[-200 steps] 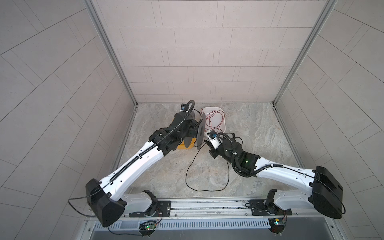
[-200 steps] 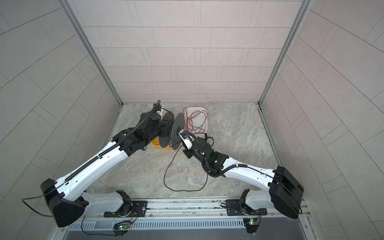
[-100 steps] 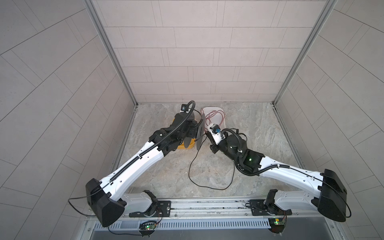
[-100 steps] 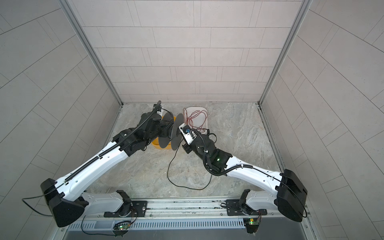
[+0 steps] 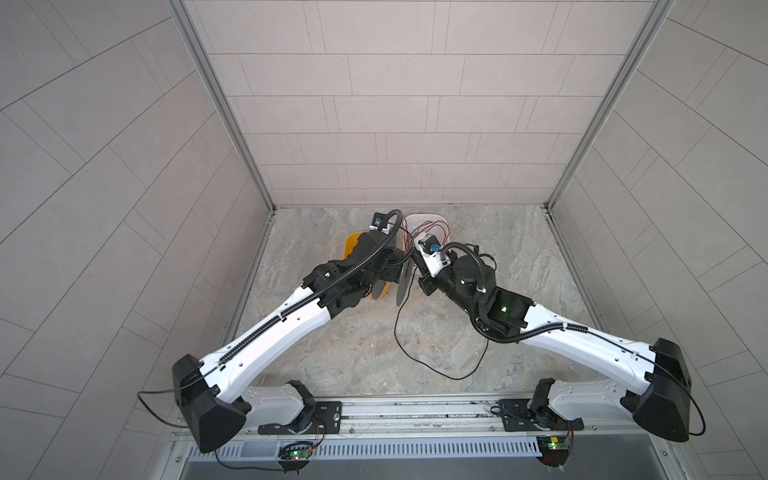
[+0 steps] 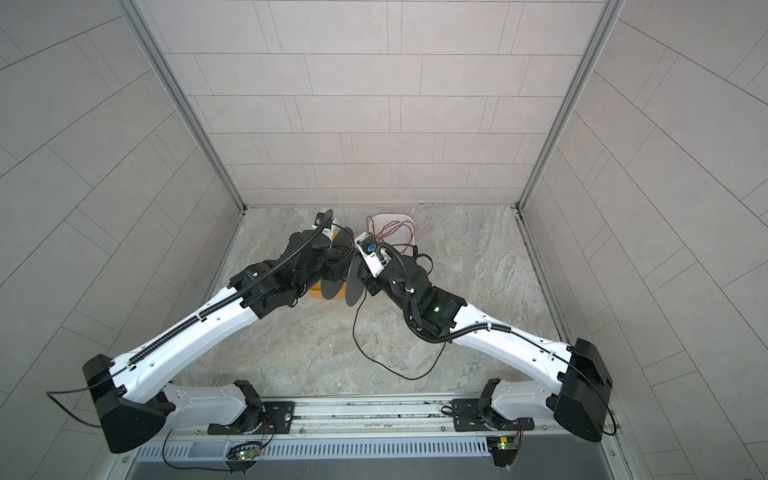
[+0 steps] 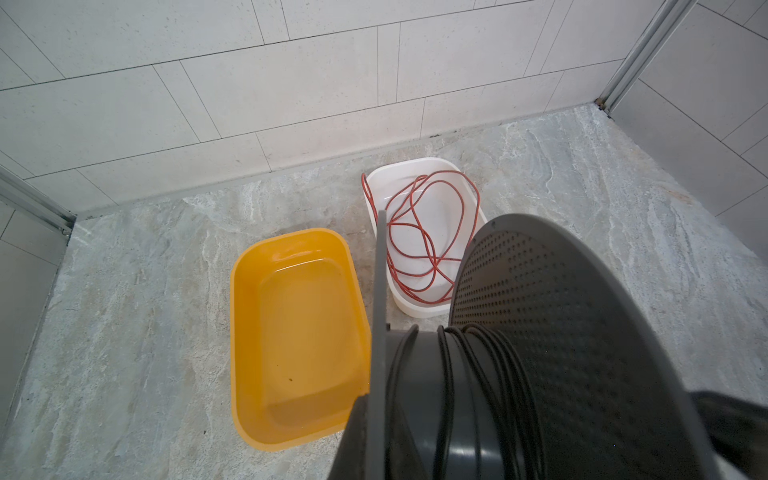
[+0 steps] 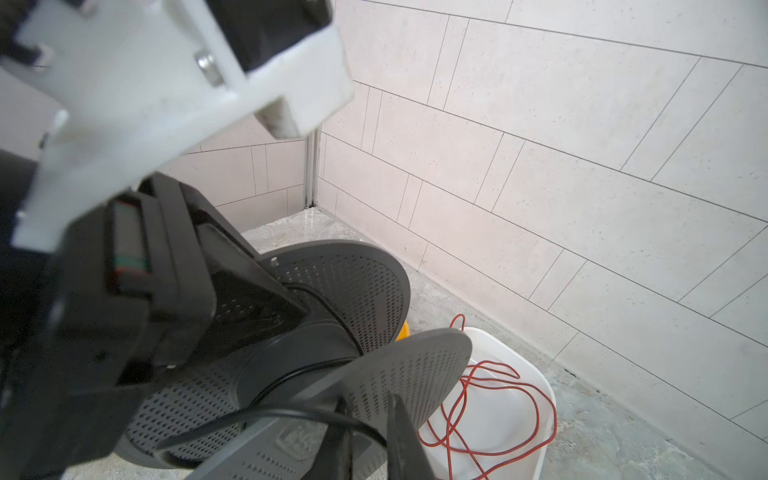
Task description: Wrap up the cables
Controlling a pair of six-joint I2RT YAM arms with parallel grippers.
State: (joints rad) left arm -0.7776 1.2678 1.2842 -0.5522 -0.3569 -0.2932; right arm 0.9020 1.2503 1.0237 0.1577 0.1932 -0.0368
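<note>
My left gripper is shut on one flange of a grey perforated spool and holds it up on edge above the floor. Several turns of the thin black cable lie round its hub. From the spool the cable drops to the floor in a loose loop, seen in both top views. My right gripper sits against the spool's other flange. Its jaws stand a narrow gap apart, and the cable runs into that gap.
A yellow tub lies on the floor under the spool. Beside it a white tub holds a loose red wire. Both stand near the back wall. Tiled walls close in both sides, and the arms' rail runs along the front.
My right gripper has moved toward the back wall along the spool's flange. The cable's floor loop has shifted to the right. The left arm has moved slightly to the right.
</note>
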